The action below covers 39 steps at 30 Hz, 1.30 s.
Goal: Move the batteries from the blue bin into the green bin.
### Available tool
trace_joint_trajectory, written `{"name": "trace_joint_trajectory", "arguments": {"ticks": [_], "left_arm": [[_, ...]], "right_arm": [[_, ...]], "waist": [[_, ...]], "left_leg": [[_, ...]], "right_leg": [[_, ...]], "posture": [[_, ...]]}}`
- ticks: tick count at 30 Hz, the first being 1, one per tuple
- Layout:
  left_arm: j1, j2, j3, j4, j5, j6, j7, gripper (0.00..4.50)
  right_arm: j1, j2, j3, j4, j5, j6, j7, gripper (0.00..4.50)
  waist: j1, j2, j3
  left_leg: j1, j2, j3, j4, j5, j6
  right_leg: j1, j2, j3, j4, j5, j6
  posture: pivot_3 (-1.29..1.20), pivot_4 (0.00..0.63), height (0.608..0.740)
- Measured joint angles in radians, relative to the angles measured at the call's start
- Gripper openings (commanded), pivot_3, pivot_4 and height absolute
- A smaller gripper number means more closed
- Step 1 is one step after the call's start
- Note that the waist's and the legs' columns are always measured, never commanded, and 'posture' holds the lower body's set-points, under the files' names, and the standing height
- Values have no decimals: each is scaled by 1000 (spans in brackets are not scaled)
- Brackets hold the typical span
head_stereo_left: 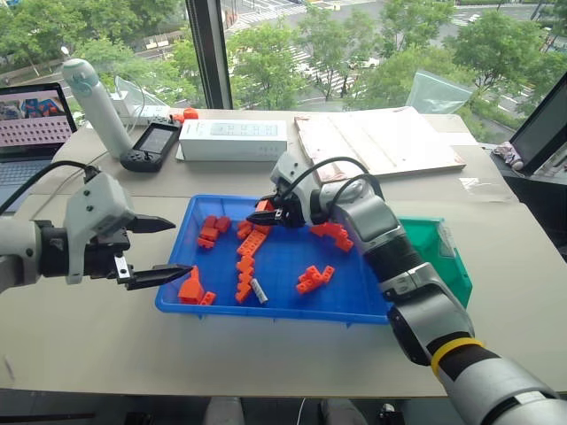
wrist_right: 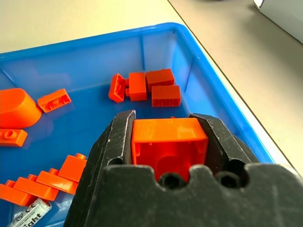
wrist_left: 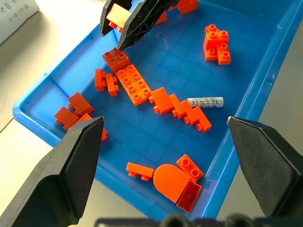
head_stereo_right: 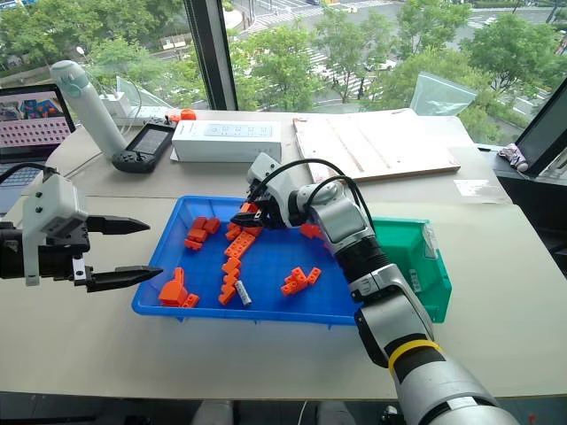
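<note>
The blue bin (head_stereo_left: 266,312) sits mid-table, holding several orange bricks (head_stereo_left: 247,262) and one silver-grey battery (head_stereo_left: 258,290) near its front rim; the same battery (wrist_left: 205,101) lies beside the brick row in the left wrist view. My right gripper (head_stereo_left: 266,212) hovers over the bin's back part, shut on an orange brick (wrist_right: 169,138), not on a battery. Left of the bin, just outside its rim, my left gripper (head_stereo_left: 181,248) stands open and holds nothing. The green bin (head_stereo_left: 446,252) stands against the blue bin's right side, partly hidden by my right arm.
Behind the blue bin lie a white box (head_stereo_left: 233,140), a black handheld device (head_stereo_left: 152,146), a tall white cylinder (head_stereo_left: 97,104) and a flat board (head_stereo_left: 376,142). A laptop (head_stereo_left: 31,124) stands at the far left. Bare table runs along the front edge.
</note>
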State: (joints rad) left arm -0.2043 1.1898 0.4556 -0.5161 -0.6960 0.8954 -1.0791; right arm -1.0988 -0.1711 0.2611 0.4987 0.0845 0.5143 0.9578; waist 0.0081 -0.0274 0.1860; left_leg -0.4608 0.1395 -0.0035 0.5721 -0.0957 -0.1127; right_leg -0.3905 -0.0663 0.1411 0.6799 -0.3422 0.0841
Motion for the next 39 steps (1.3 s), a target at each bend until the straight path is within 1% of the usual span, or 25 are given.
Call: {"name": "trace_joint_trajectory", "arguments": {"ticks": [3,7,8,10,11,14,16,18,19,22,25,27,29,32,36,39], "left_arm": [[2,2,0,1,0,0,-1,4500],[14,3,5,1,-1,0,-2,4500],[19,4,10,0,-1,1,-2,4500],[22,6,23,-2,-7,2,-2,4500],[23,7,31,-4,-11,2,-2,4500],[36,12,45,-14,-15,4,-1,4500],[49,12,50,-18,-17,5,-1,4500],[53,12,55,-19,-18,6,1,4500],[54,12,56,-19,-18,6,2,4500],[49,12,48,-17,-20,1,7,4500],[36,9,22,-14,-19,-7,8,4500],[18,2,-10,-8,-19,-20,8,4500],[-12,-8,-50,9,-19,-39,9,4500],[-45,-14,-104,36,-14,-64,7,4500],[-58,-17,-128,55,-12,-81,6,4500],[-58,-16,-134,58,-10,-87,5,4500]], "right_arm": [[0,34,2,16,-2,-8,-7,2084],[-5,98,10,101,-5,-43,-23,2084],[-14,114,10,133,-10,-61,-32,2591],[-29,147,11,188,-23,-96,-48,3106],[-30,159,11,204,-25,-110,-52,3523],[-30,193,15,239,-31,-141,-49,4481],[-31,189,13,233,-28,-141,-39,4481],[-31,139,10,182,-23,-131,-8,4481],[-31,106,5,147,-23,-117,7,4481],[-4,-61,19,-51,-20,-14,120,4481],[59,-170,48,-216,-2,84,204,4481],[108,-210,85,-290,2,138,239,4481],[173,-226,140,-361,7,196,258,4481],[234,-216,187,-433,19,294,241,4481],[238,-198,194,-490,47,376,206,4481],[242,-175,194,-498,57,425,160,4481]], "waist": [[-2,0,0],[-7,0,0],[-9,0,0],[-12,0,0],[-12,0,0],[-13,0,0],[-12,0,0],[-7,0,0],[-4,0,0],[6,0,0],[4,-1,0],[-4,-1,0],[-9,-1,0],[-10,-1,0],[-5,-1,0],[1,-1,0]], "left_leg": [[0,0,0,0,0,0],[0,0,0,-1,0,0],[0,0,0,-1,0,0],[0,0,0,-1,0,0],[0,0,0,-1,0,0],[0,0,0,-1,0,0],[0,0,0,-1,0,0],[0,0,0,-1,0,0],[-1,0,0,-1,0,0],[-1,0,0,-1,0,0],[-1,0,0,-1,0,0],[-1,1,0,-1,0,0],[-1,1,0,-1,0,0],[-1,1,0,-1,0,0],[-1,1,0,0,0,0],[-1,1,0,0,0,0]], "right_leg": [[0,0,0,0,0,0],[0,0,0,0,0,0],[0,0,0,0,0,0],[0,0,0,0,0,0],[0,0,0,0,0,0],[0,0,0,0,0,0],[0,0,0,0,0,0],[0,0,-1,0,0,0],[0,0,-1,0,0,0],[0,0,-1,0,0,0],[0,0,-1,0,-1,-1],[-1,0,-1,0,-1,-2],[-2,1,-1,0,-1,-2],[-1,1,-1,0,-1,-2],[-1,1,-1,0,-1,-2],[-1,1,-1,0,-1,-2]], "posture": [[0,150,732],[0,150,732],[0,150,732],[0,150,732],[0,150,732],[0,150,732],[0,150,732],[0,150,732],[0,150,732],[0,150,732],[0,150,732],[0,150,732],[0,150,732],[0,150,732],[0,150,732],[0,150,732]]}}
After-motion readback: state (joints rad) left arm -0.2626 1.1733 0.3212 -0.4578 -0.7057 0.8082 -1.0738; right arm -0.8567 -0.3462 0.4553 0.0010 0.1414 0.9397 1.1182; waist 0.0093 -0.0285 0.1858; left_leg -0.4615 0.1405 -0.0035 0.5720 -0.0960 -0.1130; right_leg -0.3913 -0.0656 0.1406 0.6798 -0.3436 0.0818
